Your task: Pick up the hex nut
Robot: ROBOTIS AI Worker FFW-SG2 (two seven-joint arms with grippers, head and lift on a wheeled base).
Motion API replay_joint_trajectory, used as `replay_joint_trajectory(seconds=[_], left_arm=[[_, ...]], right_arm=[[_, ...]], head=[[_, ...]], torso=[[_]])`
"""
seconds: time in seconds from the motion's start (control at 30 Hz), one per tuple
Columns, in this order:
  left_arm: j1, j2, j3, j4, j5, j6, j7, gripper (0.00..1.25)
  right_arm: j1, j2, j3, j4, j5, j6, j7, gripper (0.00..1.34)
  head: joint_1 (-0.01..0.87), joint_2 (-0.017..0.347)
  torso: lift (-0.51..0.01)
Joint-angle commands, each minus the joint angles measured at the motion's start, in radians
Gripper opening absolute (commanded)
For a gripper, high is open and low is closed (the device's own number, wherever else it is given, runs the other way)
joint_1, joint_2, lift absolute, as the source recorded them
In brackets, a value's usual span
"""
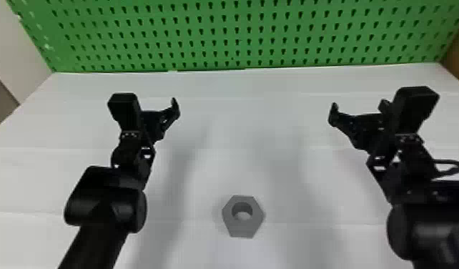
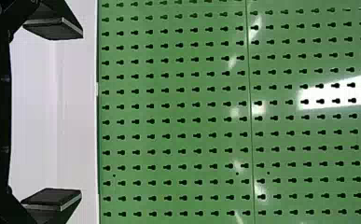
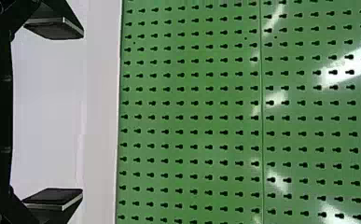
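Note:
The grey hex nut (image 1: 232, 225) lies flat on the white table, low in the middle of the head view, its round hole facing up. My left gripper (image 1: 159, 121) is above the table, farther forward than the nut and to its left, and my right gripper (image 1: 359, 109) is likewise forward, off to the right. Neither touches the nut. In the left wrist view, the left gripper (image 2: 81, 113) is open, its two black fingers wide apart around nothing. The right wrist view has the right gripper (image 3: 82, 113) open just as wide, also holding nothing.
A green pegboard (image 1: 239, 35) full of dark holes stands along the table's back edge. The white table (image 1: 246, 118) stretches between the two arms, with soft arm shadows on it. A brown surface (image 1: 457, 53) rises at the far right.

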Motion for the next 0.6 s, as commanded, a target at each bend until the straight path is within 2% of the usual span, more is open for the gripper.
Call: replay_joint_trajectory(seconds=[0.0,0.3,0.57], left_arm=[[0.000,0.000,0.000,0.000,0.000,0.000,0.000,1.16],[-0.001,0.000,0.000,0.000,0.000,0.000,0.000,1.16],[-0.001,0.000,0.000,0.000,0.000,0.000,0.000,1.16]], right_arm=[[-0.019,0.002,0.028,-0.091,0.009,0.152,0.002,1.23],[-0.091,-0.009,0.059,-0.249,0.024,0.514,0.046,1.23],[-0.165,-0.021,0.076,-0.324,0.012,0.804,0.061,1.23]], head=[[0.785,0.149],[0.785,0.149],[0.785,0.149]], torso=[[-0.086],[-0.086],[-0.086]])
